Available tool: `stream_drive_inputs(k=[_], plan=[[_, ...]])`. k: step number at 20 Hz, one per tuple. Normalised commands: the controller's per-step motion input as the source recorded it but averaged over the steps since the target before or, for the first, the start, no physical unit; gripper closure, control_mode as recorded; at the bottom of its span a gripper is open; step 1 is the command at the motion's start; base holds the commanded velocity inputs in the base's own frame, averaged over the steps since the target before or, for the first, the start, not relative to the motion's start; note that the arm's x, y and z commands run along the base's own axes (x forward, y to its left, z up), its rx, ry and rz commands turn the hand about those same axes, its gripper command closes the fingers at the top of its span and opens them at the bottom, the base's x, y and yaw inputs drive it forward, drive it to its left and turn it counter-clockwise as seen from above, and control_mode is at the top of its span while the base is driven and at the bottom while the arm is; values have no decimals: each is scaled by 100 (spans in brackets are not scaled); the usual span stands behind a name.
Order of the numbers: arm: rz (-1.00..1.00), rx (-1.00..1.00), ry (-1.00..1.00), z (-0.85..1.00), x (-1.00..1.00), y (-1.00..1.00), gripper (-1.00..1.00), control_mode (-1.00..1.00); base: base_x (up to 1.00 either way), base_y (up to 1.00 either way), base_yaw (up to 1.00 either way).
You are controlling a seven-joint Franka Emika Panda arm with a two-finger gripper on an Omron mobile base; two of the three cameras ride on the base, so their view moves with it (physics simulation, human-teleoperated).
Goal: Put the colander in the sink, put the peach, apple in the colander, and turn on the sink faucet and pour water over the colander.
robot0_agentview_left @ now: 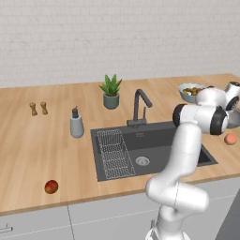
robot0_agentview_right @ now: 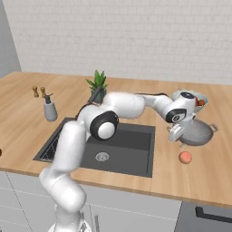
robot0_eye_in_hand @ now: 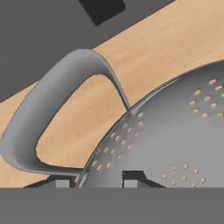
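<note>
The counter [robot0_agentview_left: 28, 140] holds the dark sink [robot0_agentview_left: 159, 140], the faucet [robot0_agentview_left: 138, 107] behind it. Right of the sink sits the colander [robot0_agentview_right: 199, 132] on the wood, the peach [robot0_agentview_right: 185, 157] just in front. The gripper [robot0_agentview_right: 174, 134] is down at the colander's near rim by its handle [robot0_eye_in_hand: 52, 113], fingers [robot0_eye_in_hand: 131, 178] narrowed on either side of the rim. The apple [robot0_agentview_left: 51, 186] lies far left.

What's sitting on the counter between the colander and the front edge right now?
The peach lies there, in front of the colander on the wooden counter, apart from it. The right base view shows this best.
</note>
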Motion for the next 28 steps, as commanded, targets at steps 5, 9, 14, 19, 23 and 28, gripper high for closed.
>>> stream_drive_inputs(k=[5, 9, 14, 19, 23, 28], plan=[[33, -17, 0, 34, -59, 45, 100, -100, 0, 0, 0], [37, -10, 0, 28, -60, 57, 100, -100, 0, 0, 0], [35, -1, 0, 12, -56, 73, 100, -100, 0, 0, 0], [31, 8, 3, 13, -19, 68, 100, -100, 0, 0, 0], [27, 13, 1, 5, -3, 67, 100, -100, 0, 0, 0], [28, 13, 1, -2, 11, 52, 100, -100, 0, 0, 0]])
